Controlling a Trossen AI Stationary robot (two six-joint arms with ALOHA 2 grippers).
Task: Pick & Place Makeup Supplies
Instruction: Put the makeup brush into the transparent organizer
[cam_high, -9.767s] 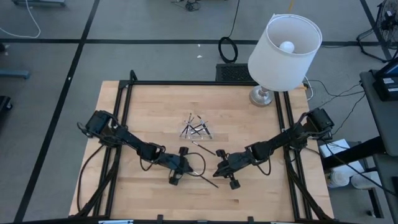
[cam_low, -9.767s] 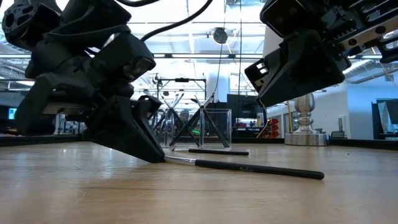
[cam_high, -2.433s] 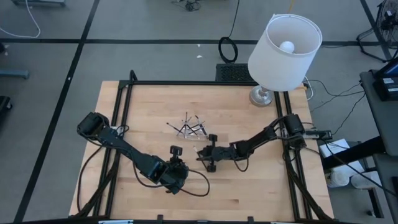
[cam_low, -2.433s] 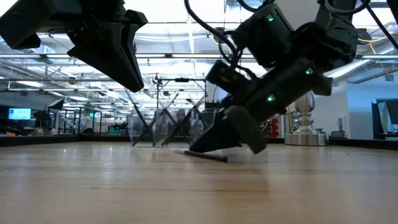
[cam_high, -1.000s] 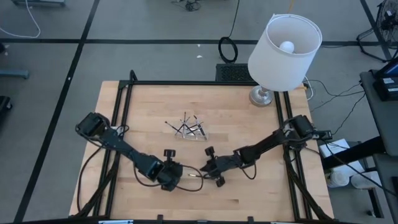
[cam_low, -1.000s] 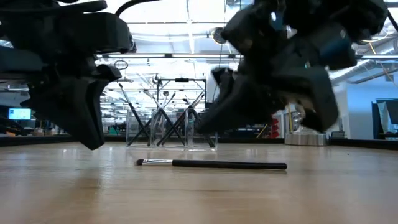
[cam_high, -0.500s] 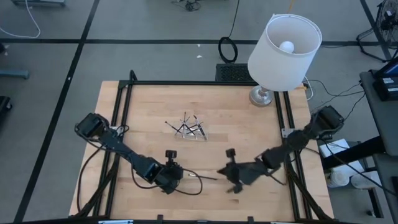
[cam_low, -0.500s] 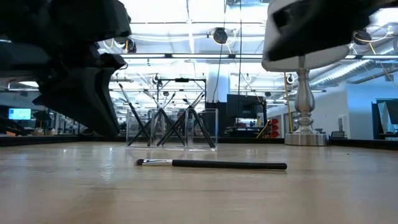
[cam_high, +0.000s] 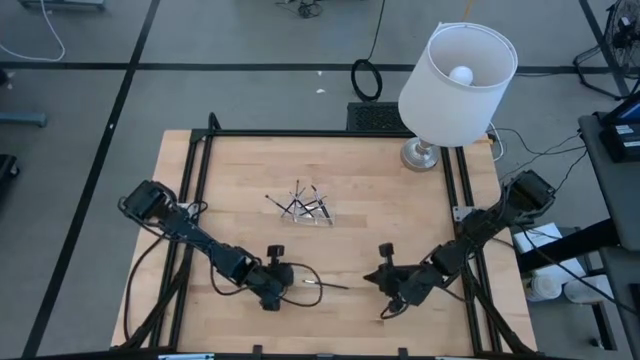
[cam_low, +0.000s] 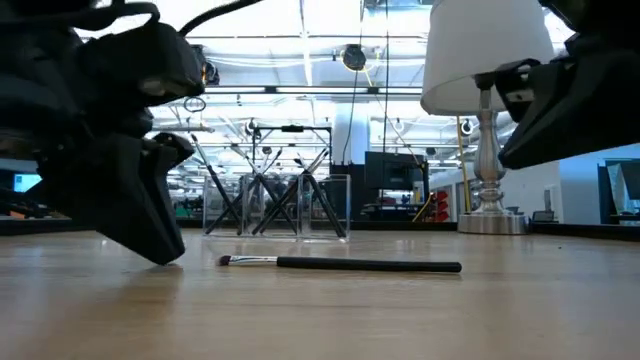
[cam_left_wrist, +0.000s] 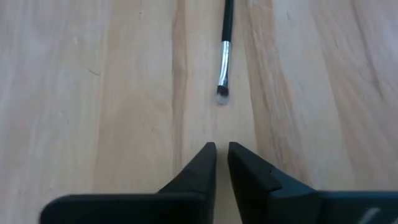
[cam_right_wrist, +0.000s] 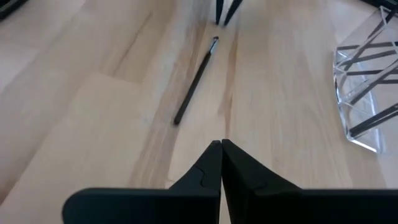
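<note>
One makeup brush (cam_high: 326, 285), a thin dark stick with a silvery ferrule and a pale tip (cam_left_wrist: 222, 94), lies flat on the wooden table (cam_high: 240, 170). My left gripper (cam_left_wrist: 221, 149) hovers low just short of the bristle end with a narrow gap between its fingers, holding nothing. My right gripper (cam_right_wrist: 221, 146) is shut and empty, off the brush's handle end toward the right. Several more sticks lean crossed in the clear tray (cam_high: 303, 208), also seen in the low view (cam_low: 275, 205).
A lamp with a white shade (cam_high: 458, 85) stands at the table's far right corner on a metal base (cam_high: 420, 155). A black frame (cam_high: 200, 180) runs along the table's edges. Bare wood lies around the brush and toward the near edge.
My right gripper has drawn away from the brush toward the table's right edge, staying shut. My left gripper has risen a little from the table beside the brush's bristle end. The brush has shifted and turned, and still lies flat.
</note>
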